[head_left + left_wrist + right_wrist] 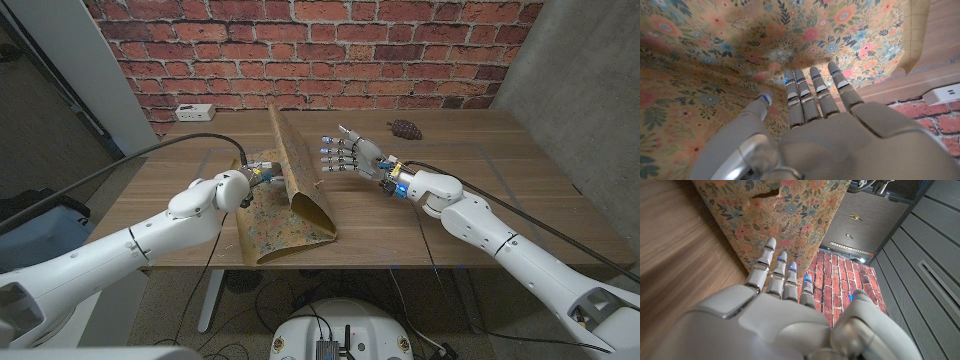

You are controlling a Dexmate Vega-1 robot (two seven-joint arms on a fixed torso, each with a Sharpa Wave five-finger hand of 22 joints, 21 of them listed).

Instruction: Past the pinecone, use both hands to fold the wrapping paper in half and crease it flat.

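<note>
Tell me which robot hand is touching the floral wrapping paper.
The left robot hand, its fingers against the floral wrapping paper; the right robot hand hovers open beside it.

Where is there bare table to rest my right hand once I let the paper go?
Bare wood lies right of the wrapping paper, in front of the pinecone, under and beyond the right hand. Crowded: the left hand reaches into the raised fold.

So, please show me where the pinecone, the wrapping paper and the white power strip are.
pinecone (405, 129), head view, middle of its body.
wrapping paper (288, 222), head view, flat floral part.
power strip (192, 111), head view, its top face.
</note>
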